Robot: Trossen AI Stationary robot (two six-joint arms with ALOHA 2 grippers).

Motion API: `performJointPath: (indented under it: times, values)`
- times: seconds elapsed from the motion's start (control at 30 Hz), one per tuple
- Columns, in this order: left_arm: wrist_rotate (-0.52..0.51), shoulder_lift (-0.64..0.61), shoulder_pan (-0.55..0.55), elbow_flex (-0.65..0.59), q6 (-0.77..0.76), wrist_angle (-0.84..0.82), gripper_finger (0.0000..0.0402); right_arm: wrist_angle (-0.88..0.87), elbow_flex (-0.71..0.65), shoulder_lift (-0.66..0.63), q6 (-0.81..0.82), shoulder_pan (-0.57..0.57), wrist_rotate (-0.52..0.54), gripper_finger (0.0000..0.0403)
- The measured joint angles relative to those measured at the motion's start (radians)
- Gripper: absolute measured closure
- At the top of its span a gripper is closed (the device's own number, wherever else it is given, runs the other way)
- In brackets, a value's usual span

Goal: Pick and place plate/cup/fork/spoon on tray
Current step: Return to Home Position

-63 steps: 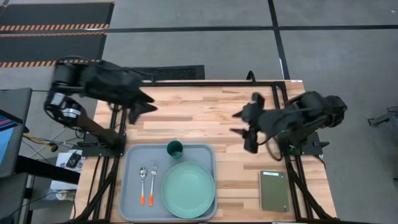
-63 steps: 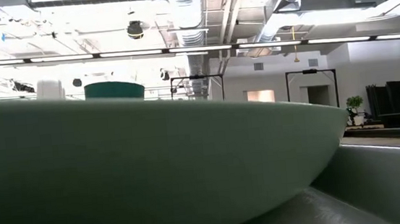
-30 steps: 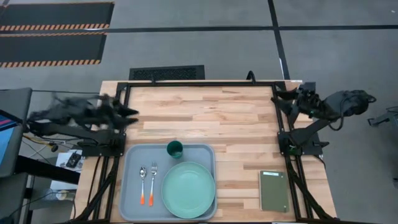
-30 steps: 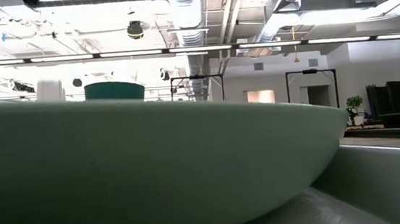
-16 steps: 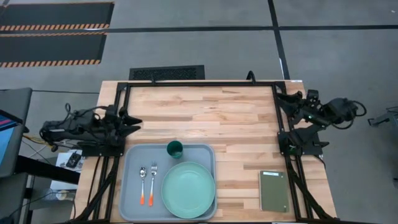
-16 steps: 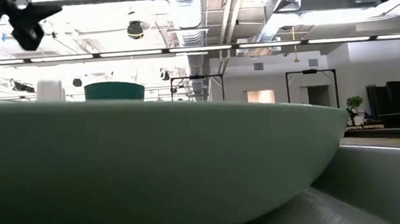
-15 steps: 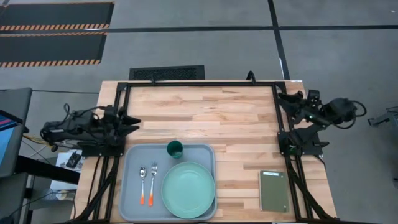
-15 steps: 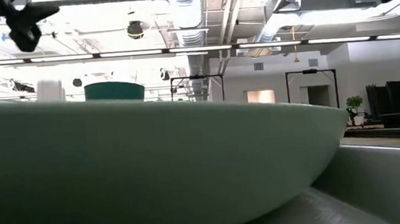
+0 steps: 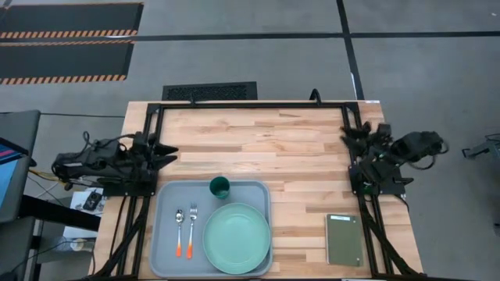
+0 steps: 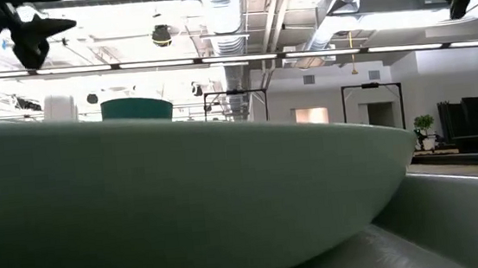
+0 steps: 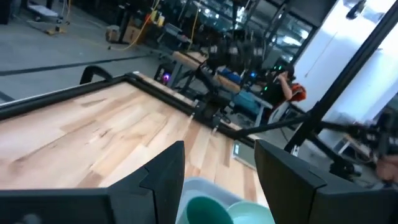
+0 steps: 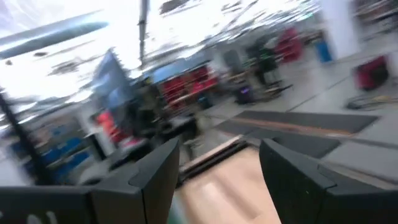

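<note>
The pale grey-blue tray (image 9: 166, 251) lies at the table's near edge, left of centre. On it rest the mint-green plate (image 9: 237, 237), the dark teal cup (image 9: 219, 186) upright at the tray's far rim, and the spoon (image 9: 179, 226) and fork (image 9: 192, 223) side by side, orange tips toward the near edge. My left gripper (image 9: 168, 152) is folded back at the table's left edge, open and empty. My right gripper (image 9: 348, 134) stands at the right edge, also open and empty. In the left wrist view the cup (image 11: 202, 210) shows between the fingers.
A small dark green pad (image 9: 344, 239) lies at the near right. The black frame rails (image 9: 250, 104) run along the far edge and down both sides. Bare wood (image 9: 258, 148) spans the table's middle and far half. The plate (image 10: 184, 199) fills most of the lower half of the low view.
Both arms have sunk and folded back onto their bases. The left gripper came down at the left edge and settled early. The right gripper kept sinking, shifting outward to the right edge. Both stayed open. The tableware on the tray has not moved.
</note>
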Motion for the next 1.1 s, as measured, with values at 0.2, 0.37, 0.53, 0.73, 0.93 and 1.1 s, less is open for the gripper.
performJointPath:
  times: [0.2, 0.37, 0.53, 0.73, 0.93, 1.1]
  values:
    - [0.052, 0.001, 0.0, -0.138, -0.017, 0.196, 0.0221, 0.512, -0.286, 0.0, -0.156, 0.001, -0.321, 0.0154]
    - [0.083, 0.0, 0.0, -0.192, -0.044, 0.236, 0.0221, 0.653, -0.391, 0.0, -0.187, 0.0, -0.367, 0.0154]
    - [0.075, 0.0, 0.0, -0.193, -0.013, 0.227, 0.0221, 0.572, -0.396, 0.0, -0.151, -0.001, -0.209, 0.0154]
    - [0.016, 0.0, 0.0, -0.193, 0.008, 0.146, 0.0221, 0.505, -0.396, 0.0, -0.172, -0.029, -0.209, 0.0154]
    - [0.005, 0.0, 0.0, -0.208, 0.008, 0.118, 0.0221, 0.482, -0.396, 0.0, -0.165, -0.084, -0.223, 0.0154]
    - [0.058, 0.0, 0.0, -0.328, -0.02, 0.274, 0.0221, 0.479, -0.396, 0.0, -0.163, -0.12, -0.239, 0.0154]
